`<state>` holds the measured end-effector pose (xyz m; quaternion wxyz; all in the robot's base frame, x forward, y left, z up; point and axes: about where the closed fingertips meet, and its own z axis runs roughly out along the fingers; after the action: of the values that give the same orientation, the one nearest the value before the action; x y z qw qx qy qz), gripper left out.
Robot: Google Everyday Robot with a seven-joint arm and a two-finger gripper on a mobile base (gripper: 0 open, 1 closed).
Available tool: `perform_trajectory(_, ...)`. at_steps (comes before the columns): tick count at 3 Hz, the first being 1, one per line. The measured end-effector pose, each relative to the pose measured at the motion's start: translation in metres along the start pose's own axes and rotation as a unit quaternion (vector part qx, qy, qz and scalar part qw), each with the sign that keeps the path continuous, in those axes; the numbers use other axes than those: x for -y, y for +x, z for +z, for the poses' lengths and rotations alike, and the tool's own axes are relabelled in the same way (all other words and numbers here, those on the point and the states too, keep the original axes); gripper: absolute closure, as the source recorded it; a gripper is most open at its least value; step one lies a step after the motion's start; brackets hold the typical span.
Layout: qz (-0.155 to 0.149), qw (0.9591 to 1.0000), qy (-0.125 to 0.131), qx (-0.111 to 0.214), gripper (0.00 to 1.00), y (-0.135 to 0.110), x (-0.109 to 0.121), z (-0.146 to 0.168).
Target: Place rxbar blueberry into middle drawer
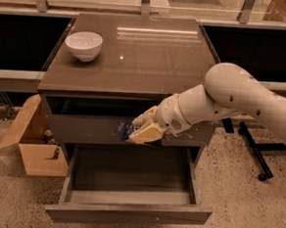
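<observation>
My gripper [138,131] is shut on the rxbar blueberry [124,130], a small dark blue bar that sticks out to the left of the pale fingers [146,133]. The gripper hangs in front of the scratched upper drawer front, just above the back part of the middle drawer [126,214]. That drawer is pulled out wide, with a plain grey-brown front panel and a dark grey inside that holds nothing. My white arm [242,98] reaches in from the right.
A white bowl [83,45] stands at the back left of the cabinet top [147,52]. An open cardboard box [33,142] sits on the speckled floor left of the cabinet. A black stand leg [253,153] lies on the floor at the right.
</observation>
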<state>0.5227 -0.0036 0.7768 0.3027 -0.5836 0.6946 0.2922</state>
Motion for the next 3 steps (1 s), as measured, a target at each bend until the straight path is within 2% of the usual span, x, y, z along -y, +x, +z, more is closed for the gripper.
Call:
perform_trajectory(1,0.000,1.0000,0.000,0.000,1.00,0.000,0.000,0.000)
perform_trajectory(2,0.011,0.9990,0.023,-0.035,1.00,0.018,-0.008,0.016)
perform_trajectory(3,0.043,0.9946,0.055,-0.077,1.00,0.060,-0.022,0.041)
